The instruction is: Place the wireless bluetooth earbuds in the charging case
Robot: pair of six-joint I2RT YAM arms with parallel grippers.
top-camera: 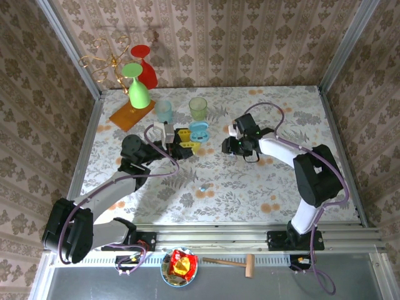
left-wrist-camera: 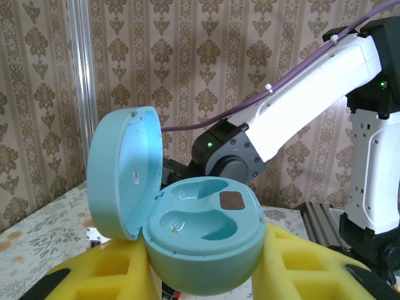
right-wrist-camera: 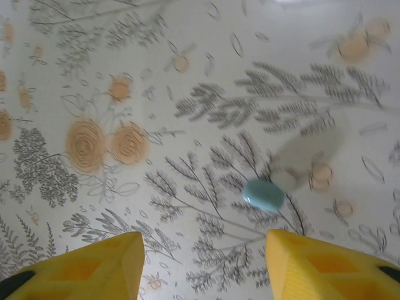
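My left gripper [top-camera: 187, 142] is shut on the light-blue charging case [top-camera: 199, 132], with the yellow fingers [left-wrist-camera: 300, 262] pressed on both sides of the case [left-wrist-camera: 203, 244]. Its lid [left-wrist-camera: 122, 172] stands open to the left, and both wells are empty. One pale-blue earbud [right-wrist-camera: 263, 194] shows over the flowered cloth just ahead of my right gripper [right-wrist-camera: 203, 265], a pale blurred shadow beside it. The right gripper is open, with nothing between its fingers [right-wrist-camera: 325, 265]. From above, a second earbud [top-camera: 203, 187] lies at mid-table, below and to the left of the right gripper [top-camera: 230, 147].
A green cup [top-camera: 198, 107] and a clear bluish cup [top-camera: 164, 111] stand just behind the case. An upturned green glass [top-camera: 139, 90] sits on an orange board at the back left, with a red glass [top-camera: 145, 65] and a gold wire rack behind it. The right arm [left-wrist-camera: 300, 100] looms behind the case.
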